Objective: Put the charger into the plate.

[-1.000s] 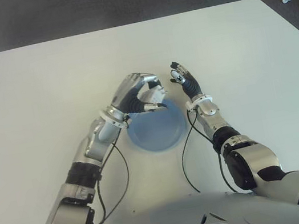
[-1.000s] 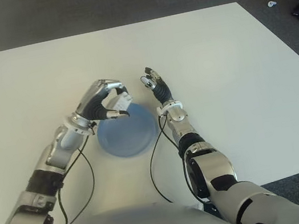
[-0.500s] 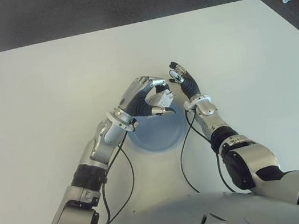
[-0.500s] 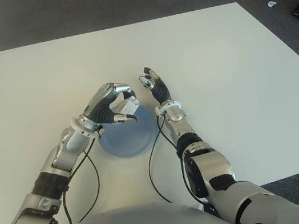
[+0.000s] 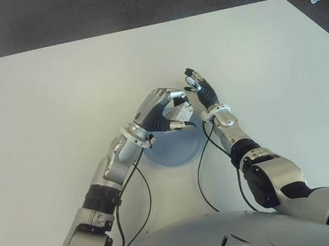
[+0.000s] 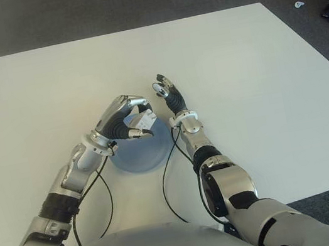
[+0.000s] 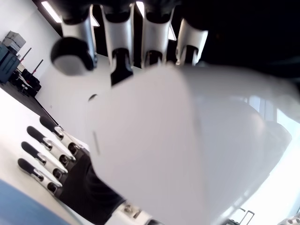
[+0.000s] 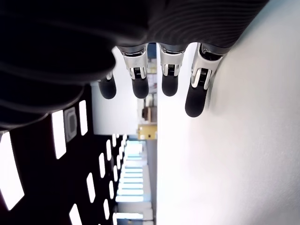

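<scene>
Both my hands are over the white counter (image 5: 51, 92): my left hand (image 5: 161, 112) has its fingers clenched around the white charger (image 5: 179, 113), holding it above the blue plate (image 5: 172, 150) at the plate's 12 o'clock edge. My right hand (image 5: 200, 90) shows just beside the plate at about 1 o'clock, fingers straight and released, grasping nothing.

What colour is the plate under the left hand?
The plate is light blue, seen best in the left eye view.
</scene>
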